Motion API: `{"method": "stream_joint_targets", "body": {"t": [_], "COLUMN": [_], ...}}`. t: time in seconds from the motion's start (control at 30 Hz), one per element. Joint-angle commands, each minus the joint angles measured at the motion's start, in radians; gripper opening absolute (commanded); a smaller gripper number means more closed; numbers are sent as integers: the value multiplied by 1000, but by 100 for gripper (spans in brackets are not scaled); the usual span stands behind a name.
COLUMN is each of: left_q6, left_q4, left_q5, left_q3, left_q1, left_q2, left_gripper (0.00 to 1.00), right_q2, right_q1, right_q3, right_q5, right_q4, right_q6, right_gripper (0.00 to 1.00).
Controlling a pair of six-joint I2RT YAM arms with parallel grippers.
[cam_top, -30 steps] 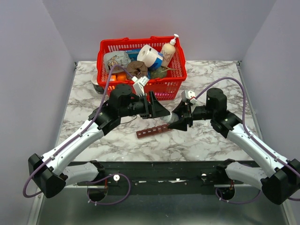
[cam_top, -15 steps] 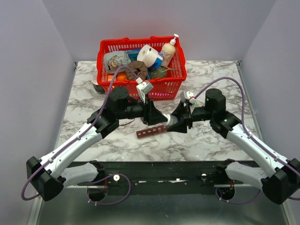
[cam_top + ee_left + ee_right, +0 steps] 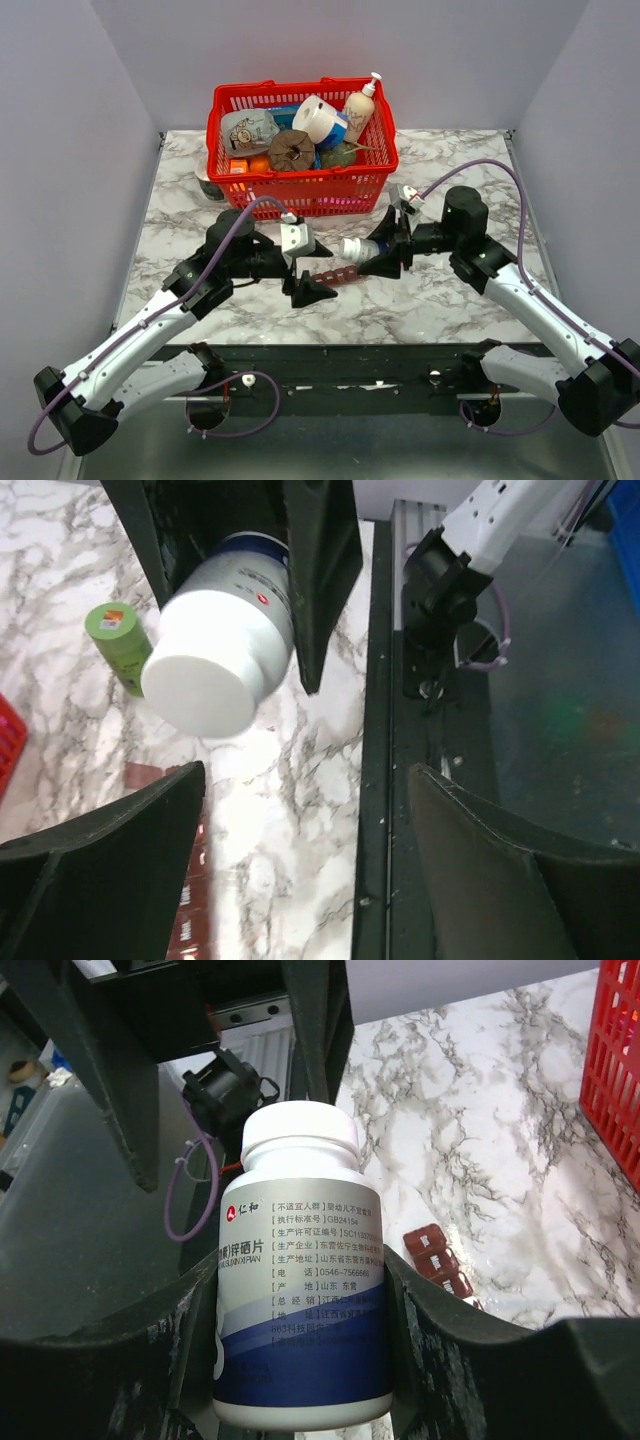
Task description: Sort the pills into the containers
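Very little of the sorting is done. The right tool [image 3: 380,248] is clamped on a white pill bottle [image 3: 300,1290], held on its side with the neck pointing away from that tool toward the left one. The white cap [image 3: 200,690] sits on the bottle, so as far as I can judge no pills have come out. None can be seen loose on the bench [image 3: 440,300].

The left tool [image 3: 305,780] stands with its jaws wide apart and nothing between them, facing the cap end of the bottle and a little below it. The containers [image 3: 437,1260], one narrow dark-red strip of compartments, lie flat on the bench between the two tools, just under and ahead of the right tool's tips. The compartments that show look empty (part of the strip is hidden behind the left tool in the top view).

What is left, by my reading, is nearly everything: getting the cap off, tipping pills out and dividing them among the compartments. The red basket [image 3: 300,190] beyond both tools plays no part.
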Motion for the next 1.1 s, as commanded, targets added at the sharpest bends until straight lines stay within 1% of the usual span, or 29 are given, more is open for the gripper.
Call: {"method": "stream_joint_targets", "body": {"t": [0.0, 0.07, 0.1, 0.13, 0.2, 0.23, 0.27, 0.3, 0.33, 0.37, 0.43, 0.5, 0.6, 0.63, 0.7, 0.77, 0.9, 1.03, 1.07], "left_q6": [105, 94, 62, -37, -142, -204, -317, -384, -442, -564, -695, -853, -993, -1068, -1121, -1164, -1162, -1162, -1164], "left_q4": [-64, -75, -57, -5, 43, 92, 118, 136, 182, 207, 261, 293, 366, 402, 404, 414, 405, 404, 402], "left_q5": [-44, -73, -90, -128, -174, -193, -204, -214, -213, -195, -188, -137, -97, -93, -89, -67, -66, -41, -24], "left_q3": [-17, -25, -32, -40, -48, -49, -58, -58, -58, -54, -42, -19, -14, -18, -20, -22, -21, -22, -17], "left_q1": [-5, -5, -5, -3, 0, 1, 4, 6, 13, 17, 32, 44, 70, 75, 87, 92, 95, 96, 96], "left_q2": [-67, -81, -87, -93, -99, -99, -90, -83, -72, -43, -11, 42, 83, 91, 112, 132, 140, 143, 148], "left_gripper": [98, 99, 99, 99, 99, 99, 99, 99, 99, 99, 99, 99, 99, 99, 98, 93, 79, 76, 73], "right_q2": [5, 5, 5, 5, 4, 2, 1, 1, 1, 1, -1, -1, -4, -5, -7, -10, -11, -11, -8], "right_q1": [-2, -1, -2, -2, -2, -2, -2, -2, -2, -2, -4, -2, -2, -2, -2, -2, -2, -4, -2], "right_q3": [0, 0, 0, 0, -1, 0, -1, -1, -3, -3, -3, -5, -6, -6, -9, -12, -14, -12, -12], "right_q5": [22, 22, 20, 20, 20, 20, 22, 20, 19, 19, 17, 19, 20, 20, 20, 20, 20, 23, 26], "right_q4": [48, 49, 51, 51, 52, 51, 51, 51, 51, 52, 51, 48, 49, 48, 48, 49, 48, 48, 48], "right_q6": [28, 31, 31, 28, 22, 17, 14, 14, 14, 10, 8, 3, 3, 3, 3, 3, 2, 3, 3], "right_gripper": [0, 0, 1, 1, 1, 1, 1, 1, 1, 1, 1, 1, 1, 0, 1, 0, 1, 1, 1]}}
